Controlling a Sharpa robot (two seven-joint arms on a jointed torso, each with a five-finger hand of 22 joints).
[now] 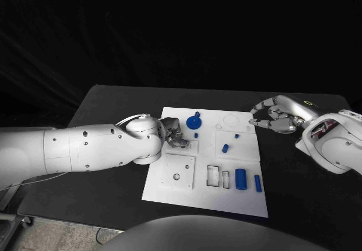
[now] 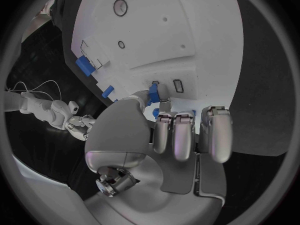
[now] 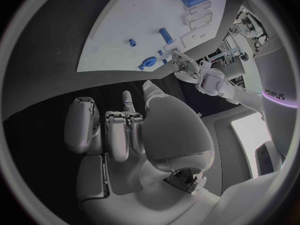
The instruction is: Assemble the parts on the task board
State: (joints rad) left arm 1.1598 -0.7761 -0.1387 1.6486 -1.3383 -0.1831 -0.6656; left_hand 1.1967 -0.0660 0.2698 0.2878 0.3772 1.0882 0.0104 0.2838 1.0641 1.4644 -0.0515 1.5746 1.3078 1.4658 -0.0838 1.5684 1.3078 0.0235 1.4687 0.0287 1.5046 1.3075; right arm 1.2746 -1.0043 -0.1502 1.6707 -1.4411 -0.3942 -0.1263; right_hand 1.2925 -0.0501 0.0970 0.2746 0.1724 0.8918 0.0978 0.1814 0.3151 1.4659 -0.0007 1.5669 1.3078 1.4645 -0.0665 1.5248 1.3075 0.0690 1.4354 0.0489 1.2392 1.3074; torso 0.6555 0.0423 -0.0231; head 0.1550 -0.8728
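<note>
Head view gives you the whole task board (image 1: 205, 194) on the black table (image 1: 113, 104): your left hand (image 1: 172, 135) hovers over it just beside the blue disc with its knob (image 1: 194, 123), while your right hand (image 1: 274, 118) hovers off the board's far corner, fingers curled in with nothing held. Nearer the robot than the left hand lie a large blue cylinder (image 1: 240, 178) and a slim blue bar (image 1: 258, 183).

Left wrist view adds what the head view hides: the thumb and a finger pinch a small blue part (image 2: 153, 93) above the board. Right wrist view shows its fingers (image 3: 119, 135) folded over bare tabletop, and pale lettering on the arm that you cannot read.
</note>
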